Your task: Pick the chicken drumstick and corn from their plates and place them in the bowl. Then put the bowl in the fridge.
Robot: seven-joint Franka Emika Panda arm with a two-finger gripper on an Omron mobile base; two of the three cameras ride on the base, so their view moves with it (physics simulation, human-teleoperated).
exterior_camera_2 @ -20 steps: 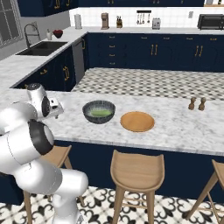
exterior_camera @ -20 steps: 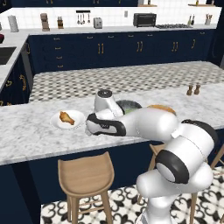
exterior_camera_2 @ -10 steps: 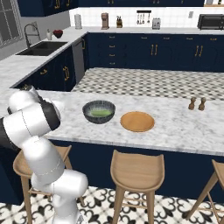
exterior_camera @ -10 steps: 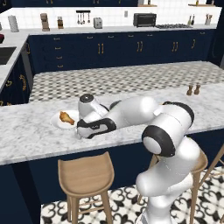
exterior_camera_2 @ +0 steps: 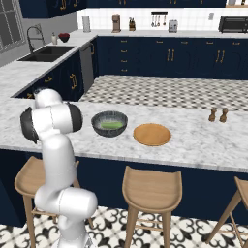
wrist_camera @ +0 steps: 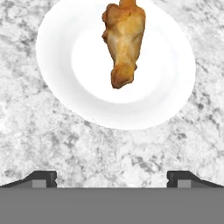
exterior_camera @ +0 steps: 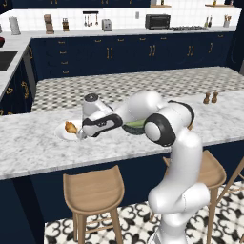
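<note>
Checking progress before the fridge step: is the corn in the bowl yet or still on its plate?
In the bowl. A green piece lies inside the bowl, and the wooden plate beside it is bare.

Bare marble counter (wrist_camera: 109,153) beside white plate (wrist_camera: 61,74)

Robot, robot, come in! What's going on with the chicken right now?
Tool open, holding nothing, over the counter beside the white plate. Drumstick lying on the plate. Nothing in the way.

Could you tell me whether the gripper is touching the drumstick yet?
Apart. In the hand view the open gripper has bare counter and plate rim between its tips and the drumstick.
</note>
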